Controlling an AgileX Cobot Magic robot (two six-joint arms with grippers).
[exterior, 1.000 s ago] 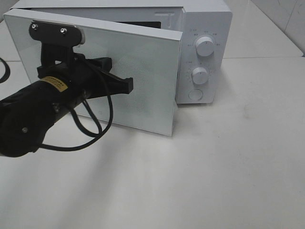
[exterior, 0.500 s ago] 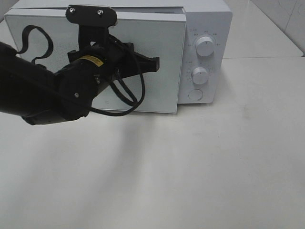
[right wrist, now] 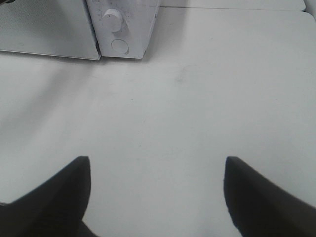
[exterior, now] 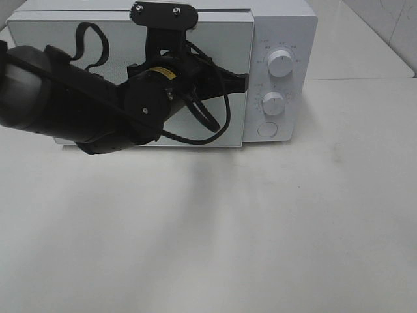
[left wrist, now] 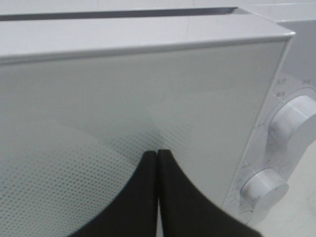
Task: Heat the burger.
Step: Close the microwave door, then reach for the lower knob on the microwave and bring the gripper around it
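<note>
Done: microwave door (exterior: 39, 36) nearly flush, my left gripper (left wrist: 157, 154) with fingers together against it.
Other arm: right gripper (right wrist: 157, 160) wide, empty.
Remaining: I judge the knobs (exterior: 280, 63); burger unseen.

The desk (exterior: 313, 222) under me is plain white and matte, evenly lit, with a soft grey shadow (exterior: 176, 195) left of its middle. A seam (exterior: 365, 79) crosses it near the far edge. Pale wall tiles (exterior: 397, 26) rise beyond the far right corner.

Mock kitchen bench: microwave (exterior: 293, 32), white tabletop (exterior: 273, 222), tiled wall (exterior: 384, 19).
</note>
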